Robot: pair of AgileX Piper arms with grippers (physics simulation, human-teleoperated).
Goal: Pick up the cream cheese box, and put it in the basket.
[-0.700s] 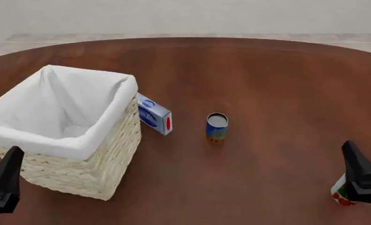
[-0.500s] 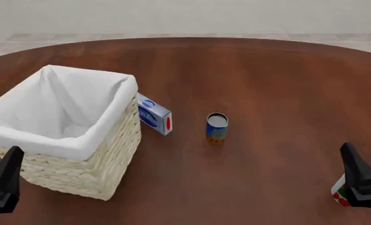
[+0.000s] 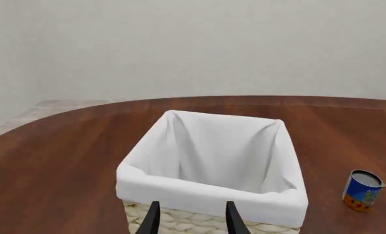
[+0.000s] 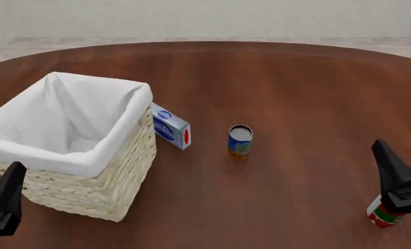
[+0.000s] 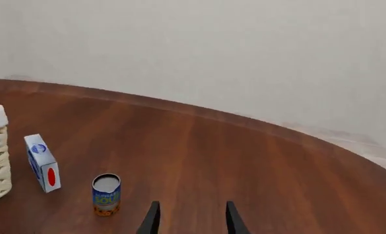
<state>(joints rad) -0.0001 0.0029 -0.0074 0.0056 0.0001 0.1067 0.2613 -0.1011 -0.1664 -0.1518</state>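
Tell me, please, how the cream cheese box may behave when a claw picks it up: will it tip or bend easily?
The cream cheese box stands on a narrow edge beside the basket, so a sideways nudge would probably tip it flat. It looks like a thin carton, likely light and slightly crushable. Its flat faces should suit a grip and will not roll.

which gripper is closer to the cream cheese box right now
Left. The left gripper sits at the basket's near corner, with the basket between it and the cream cheese box. The right gripper is farther off, across the table past the blue-and-yellow can.
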